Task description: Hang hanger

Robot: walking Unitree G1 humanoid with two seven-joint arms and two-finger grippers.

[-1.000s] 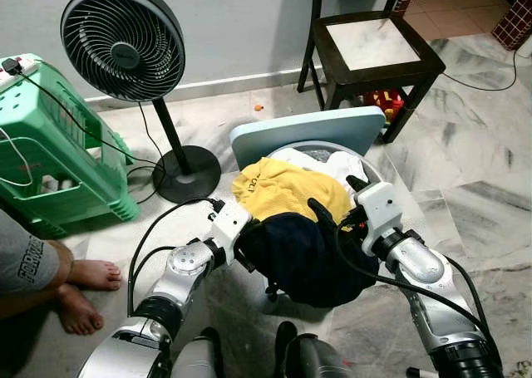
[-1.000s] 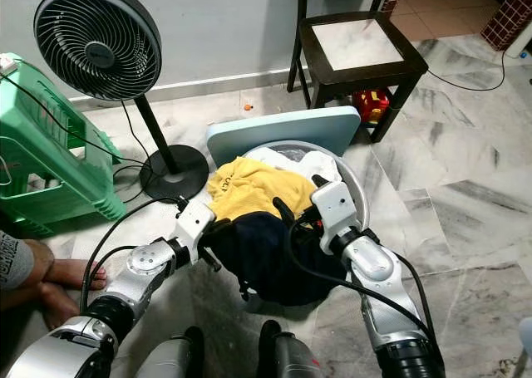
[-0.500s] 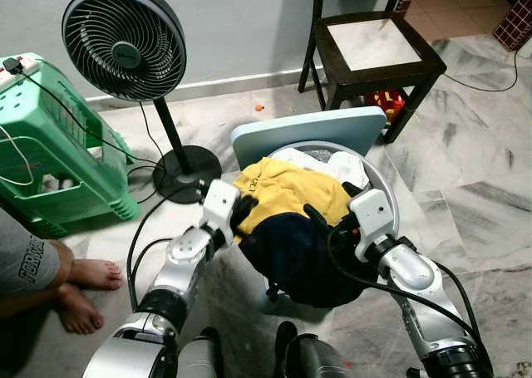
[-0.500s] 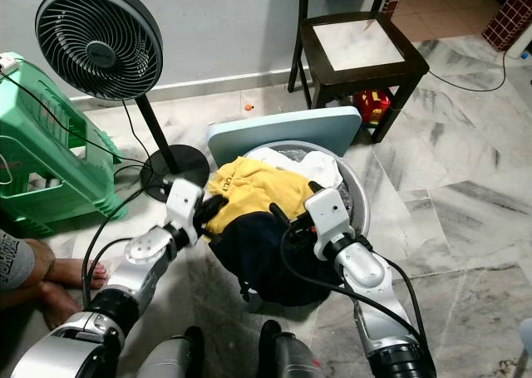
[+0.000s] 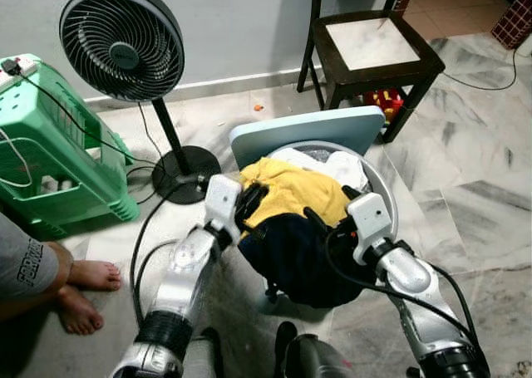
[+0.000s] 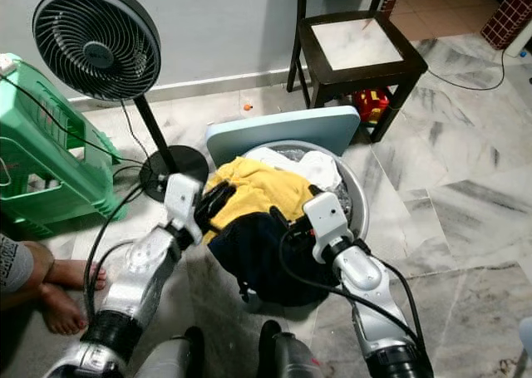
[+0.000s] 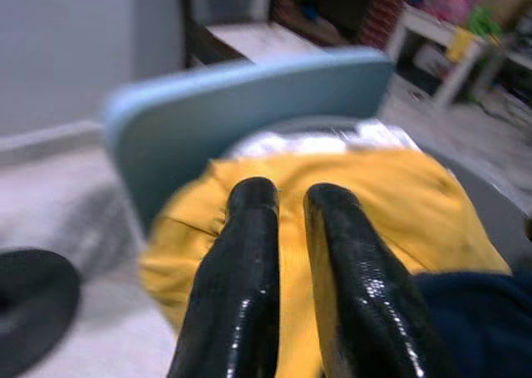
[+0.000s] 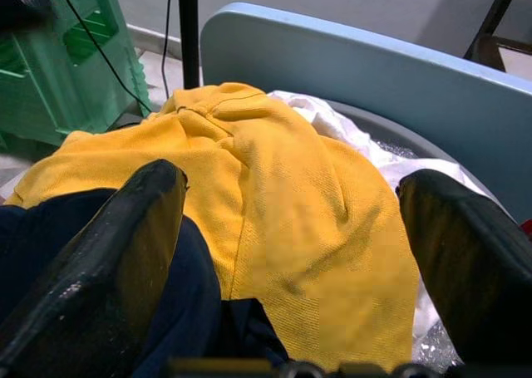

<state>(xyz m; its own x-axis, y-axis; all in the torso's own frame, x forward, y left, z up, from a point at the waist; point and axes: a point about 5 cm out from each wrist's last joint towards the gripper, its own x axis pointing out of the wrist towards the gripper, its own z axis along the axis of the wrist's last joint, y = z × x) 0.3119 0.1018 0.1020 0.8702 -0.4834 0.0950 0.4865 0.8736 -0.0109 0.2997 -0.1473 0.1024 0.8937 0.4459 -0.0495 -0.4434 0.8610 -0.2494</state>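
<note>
A grey laundry basket (image 5: 385, 197) holds a yellow shirt (image 5: 293, 195), a navy garment (image 5: 291, 257) and a white cloth (image 5: 337, 165). My left gripper (image 5: 252, 201) is at the left edge of the yellow shirt. In the left wrist view this gripper (image 7: 287, 197) has its black fingers pressed nearly together, with nothing between them. My right gripper (image 5: 331, 207) hovers over the pile where the navy garment meets the yellow shirt. The right wrist view shows it (image 8: 295, 183) wide open above both cloths.
A light blue board (image 5: 307, 132) leans behind the basket. A standing fan (image 5: 123, 41) with a black base (image 5: 184, 175) and a green plastic stool (image 5: 50, 145) are to the left. A dark chair (image 5: 374, 50) stands behind. A person's bare feet (image 5: 83, 291) rest at the left.
My left gripper has risen from the basket's lower left side to the edge of the yellow shirt. My right gripper has shifted slightly left over the pile.
</note>
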